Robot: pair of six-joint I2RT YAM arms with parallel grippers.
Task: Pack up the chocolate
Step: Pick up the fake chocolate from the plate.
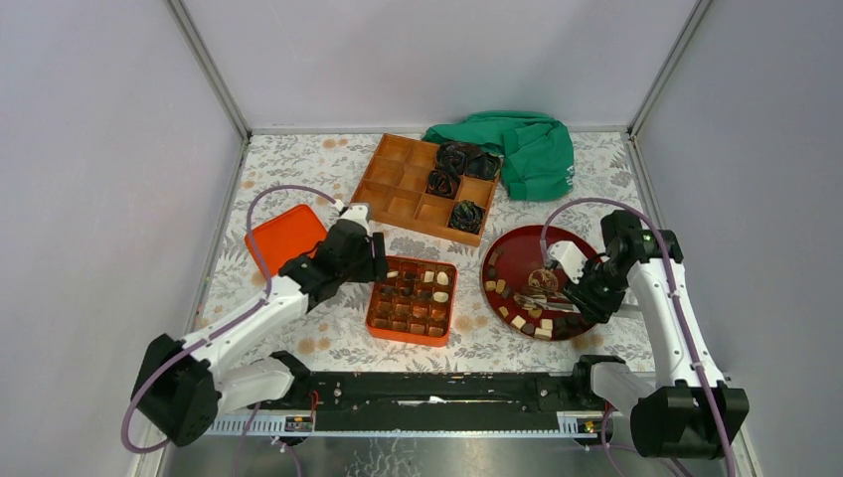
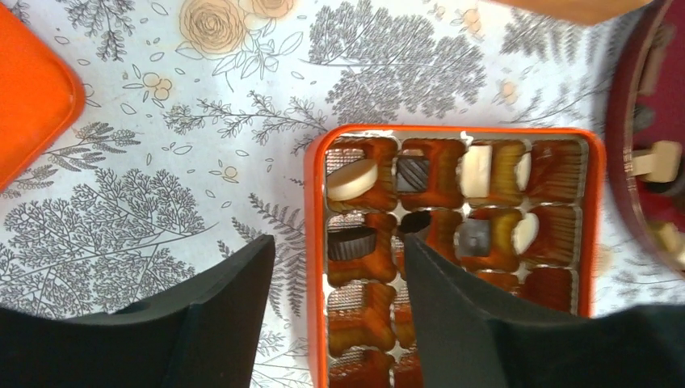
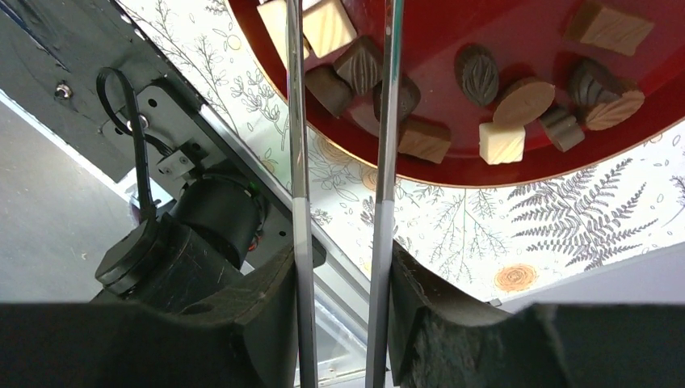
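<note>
Several chocolate pieces (image 1: 527, 320), dark, tan and cream, lie on a red plate (image 1: 517, 253). More sit in the cells of an orange box (image 1: 370, 308). My left gripper (image 1: 376, 260) is open over the box's left rim (image 2: 315, 210). In the left wrist view the gripper (image 2: 338, 240) has one finger outside the box and one over the cells, near a dark cup chocolate (image 2: 350, 242). My right gripper (image 1: 582, 293) is partly open around metal tongs (image 3: 386, 162). In the right wrist view the gripper (image 3: 341, 259) holds the tongs' open tips over chocolates (image 3: 501, 141) on the plate (image 3: 525, 32).
An orange lid (image 1: 286, 237) lies left of the box. A wooden divided tray (image 1: 398, 189) with black crinkled bundles (image 1: 459, 164) stands at the back, a green cloth (image 1: 532, 154) beside it. The black base rail (image 1: 437, 390) runs along the near edge.
</note>
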